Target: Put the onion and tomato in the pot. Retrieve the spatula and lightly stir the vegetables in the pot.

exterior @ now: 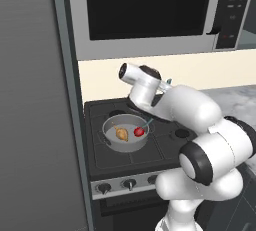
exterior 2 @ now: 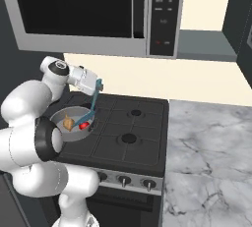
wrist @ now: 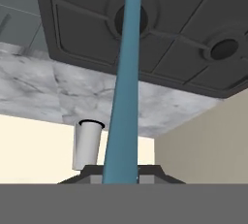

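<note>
Nearest the hand camera, the teal spatula (wrist: 127, 72) runs up from between the fingers, which are pinching its handle, across a tilted scene of dark stove (wrist: 160, 29) and marbled tabletop (wrist: 58, 92), with a pale cup (wrist: 88, 145) standing off to one side. From the right base camera the gripper (exterior 2: 97, 87) sits above the stove's left side, the spatula (exterior 2: 92, 104) slanting down from it so its blade reaches into the pot (exterior 2: 72, 123) beside the tomato (exterior 2: 83, 125). That grey pot (exterior: 125, 134) rests on the front left burner, holding the golden-brown onion (exterior: 121, 134) and the red tomato (exterior: 139, 131) close together on its pale floor. Overhead hangs a microwave (exterior: 150, 10), and control knobs (exterior: 129, 183) line the stove's front edge
</note>
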